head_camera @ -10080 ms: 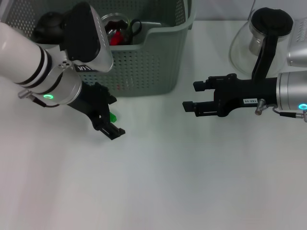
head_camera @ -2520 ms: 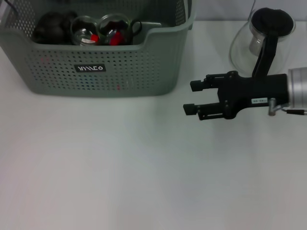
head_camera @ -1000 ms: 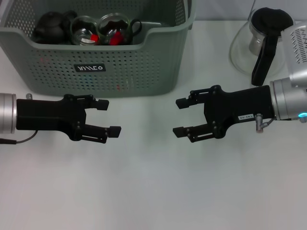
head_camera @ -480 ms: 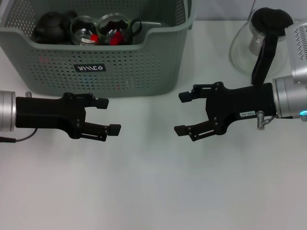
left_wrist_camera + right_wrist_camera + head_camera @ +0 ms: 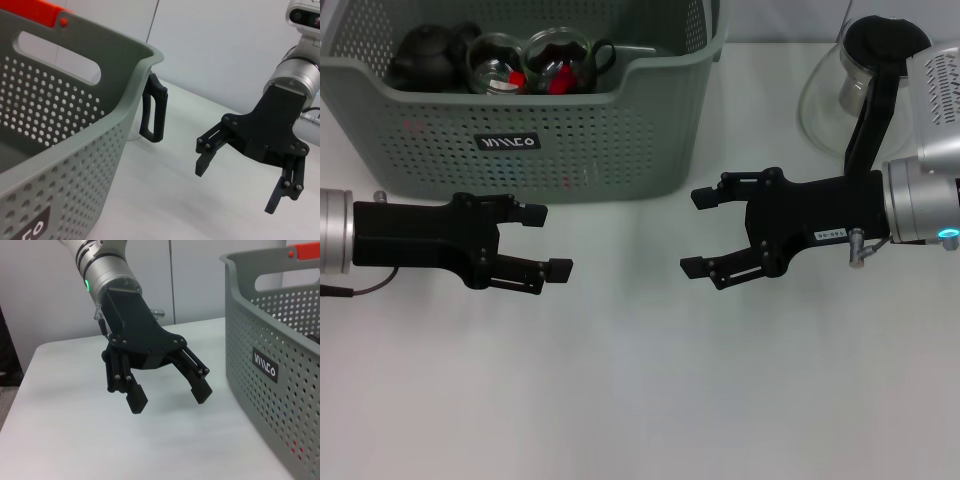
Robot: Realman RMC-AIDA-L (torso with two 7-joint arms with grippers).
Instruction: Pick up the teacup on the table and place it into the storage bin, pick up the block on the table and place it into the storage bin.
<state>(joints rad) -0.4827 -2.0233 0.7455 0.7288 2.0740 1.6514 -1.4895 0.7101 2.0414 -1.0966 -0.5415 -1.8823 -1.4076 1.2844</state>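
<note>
Grey-green storage bin (image 5: 590, 120) now holds the cups; your left end effector (image 5: 545, 241) and right end effector (image 5: 700, 231) have returned before it, open, empty.

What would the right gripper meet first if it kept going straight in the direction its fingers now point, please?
Most likely the left gripper, which faces it, open, across bare table. The right gripper points toward the robot's left, passing in front of the storage bin; relative heights are uncertain.

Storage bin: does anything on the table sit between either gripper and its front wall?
Nothing visible does. The left gripper and right gripper are both open and empty above bare table, just in front of the storage bin. Glass cups already lie inside it.
</note>
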